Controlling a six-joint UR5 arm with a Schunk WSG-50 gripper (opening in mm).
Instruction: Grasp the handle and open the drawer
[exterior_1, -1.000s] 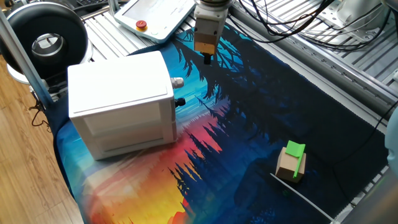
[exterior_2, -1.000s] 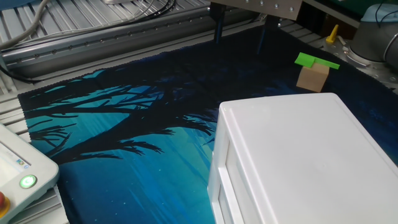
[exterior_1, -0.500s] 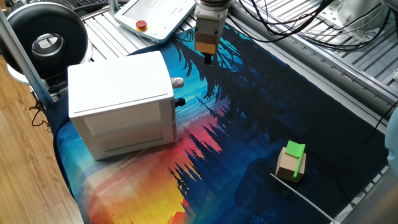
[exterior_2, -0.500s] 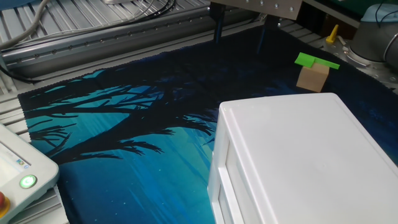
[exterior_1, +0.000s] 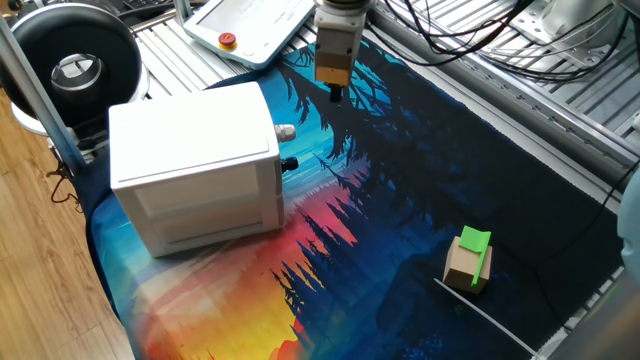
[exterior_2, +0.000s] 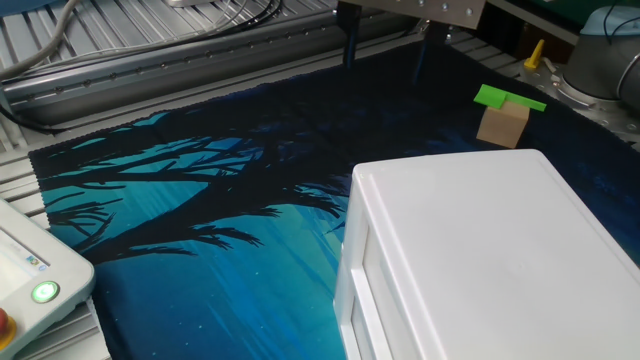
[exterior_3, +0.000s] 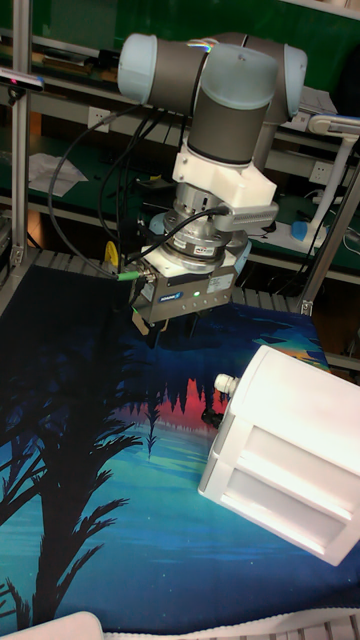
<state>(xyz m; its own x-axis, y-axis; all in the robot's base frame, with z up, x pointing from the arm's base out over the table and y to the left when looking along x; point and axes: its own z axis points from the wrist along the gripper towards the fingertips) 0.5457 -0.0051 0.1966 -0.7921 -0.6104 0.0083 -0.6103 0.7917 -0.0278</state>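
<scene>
A white box cabinet (exterior_1: 190, 150) stands on the printed mat. The handle (exterior_1: 286, 131) is a small silvery knob on the upper drawer (exterior_1: 277, 138), whose front faces right and looks shut. In the tall fixed view the handle (exterior_3: 222, 382) sticks out to the left of the cabinet (exterior_3: 290, 450). My gripper (exterior_1: 335, 92) hangs above the mat, up and to the right of the handle, apart from it. In the other fixed view its two fingers (exterior_2: 350, 45) stand wide apart, so the gripper (exterior_2: 386, 52) is open and holds nothing.
A small black knob (exterior_1: 290, 162) sits on the panel below the drawer. A wooden block with a green top (exterior_1: 469, 260) lies at the mat's right. A white pendant with a red button (exterior_1: 250, 25) and a black round device (exterior_1: 75, 65) stand behind the cabinet.
My gripper has drifted very slightly to the right in one fixed view. Nothing else has moved.
</scene>
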